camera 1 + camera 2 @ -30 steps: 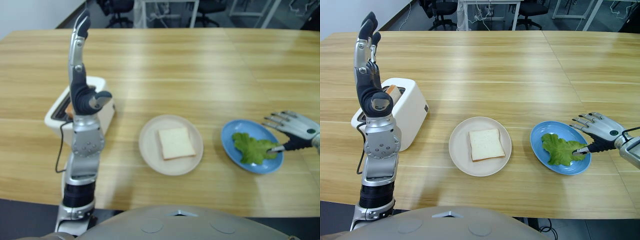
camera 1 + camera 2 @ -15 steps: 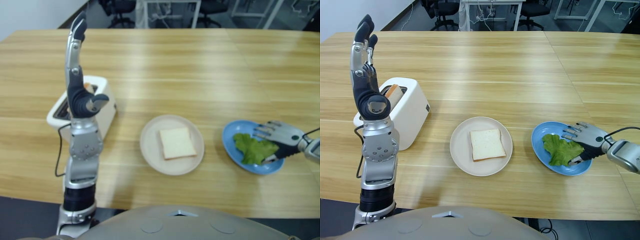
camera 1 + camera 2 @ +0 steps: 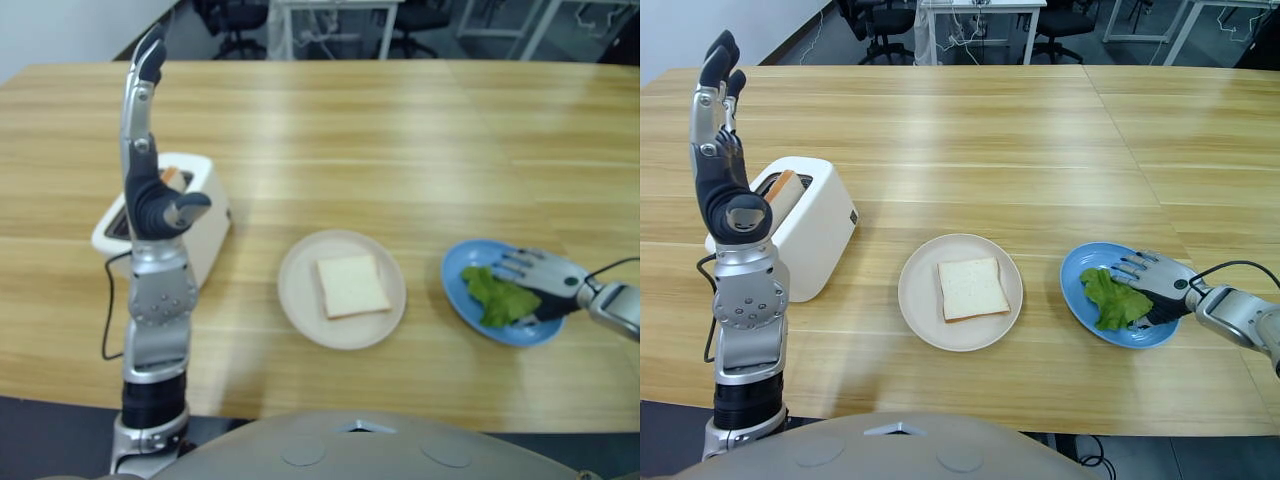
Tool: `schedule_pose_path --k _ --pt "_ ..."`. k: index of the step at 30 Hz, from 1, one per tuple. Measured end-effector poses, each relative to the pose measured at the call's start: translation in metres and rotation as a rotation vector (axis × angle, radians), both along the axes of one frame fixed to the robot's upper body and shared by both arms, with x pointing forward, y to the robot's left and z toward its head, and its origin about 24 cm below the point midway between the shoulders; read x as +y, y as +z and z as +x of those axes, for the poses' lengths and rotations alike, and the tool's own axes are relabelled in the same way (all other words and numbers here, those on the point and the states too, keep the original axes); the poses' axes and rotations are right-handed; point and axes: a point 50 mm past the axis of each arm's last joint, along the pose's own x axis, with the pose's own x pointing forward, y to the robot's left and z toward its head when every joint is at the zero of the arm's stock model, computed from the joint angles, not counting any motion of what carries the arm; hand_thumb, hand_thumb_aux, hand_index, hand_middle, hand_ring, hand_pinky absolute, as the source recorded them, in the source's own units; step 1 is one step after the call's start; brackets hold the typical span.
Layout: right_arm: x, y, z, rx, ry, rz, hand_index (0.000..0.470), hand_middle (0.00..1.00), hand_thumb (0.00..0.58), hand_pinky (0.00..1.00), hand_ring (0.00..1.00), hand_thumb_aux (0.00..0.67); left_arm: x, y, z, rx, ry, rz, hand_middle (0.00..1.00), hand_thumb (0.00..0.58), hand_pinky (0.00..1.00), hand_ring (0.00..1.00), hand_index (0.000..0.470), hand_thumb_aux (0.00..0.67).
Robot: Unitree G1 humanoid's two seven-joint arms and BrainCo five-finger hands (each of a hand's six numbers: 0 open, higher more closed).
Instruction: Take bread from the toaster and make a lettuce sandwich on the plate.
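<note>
- Hand first: the right hand (image 3: 1155,288) lies low on the blue plate (image 3: 1074,305), open over the right half of the lettuce (image 3: 1105,300), with the thumb tucked at the leaf's near edge. The leaf rests on the plate, not lifted.
- Picking up the lettuce looks to be the step in hand. To do it well I'd want a light pinch that gathers a fold of leaf, not a squeeze, then a straight lift so the plate isn't dragged along.
- The leaf is thin, crinkled and floppy. It will likely droop and could tear or slip if held only by its edge.
- The blue plate is smooth, shallow and glossy, so it may slide on the table (image 3: 990,150) under a sideways pull.
- To its left, well apart, sits a round cream plate (image 3: 920,310) with one square white bread slice (image 3: 973,288) lying flat in the middle. That soft, even surface is where the lettuce should go, centred so nothing hangs over.
- Farther left stands a white toaster (image 3: 820,245), boxy with rounded corners, and a second slice (image 3: 783,190) pokes up from its slot, waiting to be the top.
- The left hand (image 3: 718,150) is raised upright beside the toaster, fingers straight, holding nothing.
- The table is pale wood planks, flat with a slight sheen.
</note>
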Motion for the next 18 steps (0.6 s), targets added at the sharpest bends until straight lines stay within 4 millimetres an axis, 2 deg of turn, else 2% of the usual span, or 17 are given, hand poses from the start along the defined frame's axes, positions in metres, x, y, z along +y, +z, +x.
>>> schedule_pose_path --k 12,13,14,18 --pt "0.011 -0.008 0.000 -0.053 0.012 0.073 0.460 0.00 0.580 0.00 0.00 0.670 0.000 0.001 0.001 -0.001 -0.006 0.011 0.00 0.000 0.00 0.00 0.000 0.000" --pt "0.012 -0.008 0.000 -0.058 0.016 0.079 0.460 0.69 0.580 0.69 0.69 0.670 -0.001 0.001 0.001 -0.001 -0.005 0.012 0.00 0.000 0.00 0.00 0.000 0.000" --pt "0.013 -0.008 0.001 -0.066 0.021 0.090 0.460 1.00 0.580 1.00 1.00 0.670 -0.001 0.001 0.001 -0.001 -0.005 0.012 0.00 0.000 0.00 0.00 0.000 0.000" --pt "0.018 -0.007 0.002 -0.098 0.041 0.118 0.460 1.00 0.580 1.00 1.00 0.670 -0.001 0.002 0.002 -0.004 -0.006 0.013 0.00 0.000 0.00 0.00 0.000 0.000"
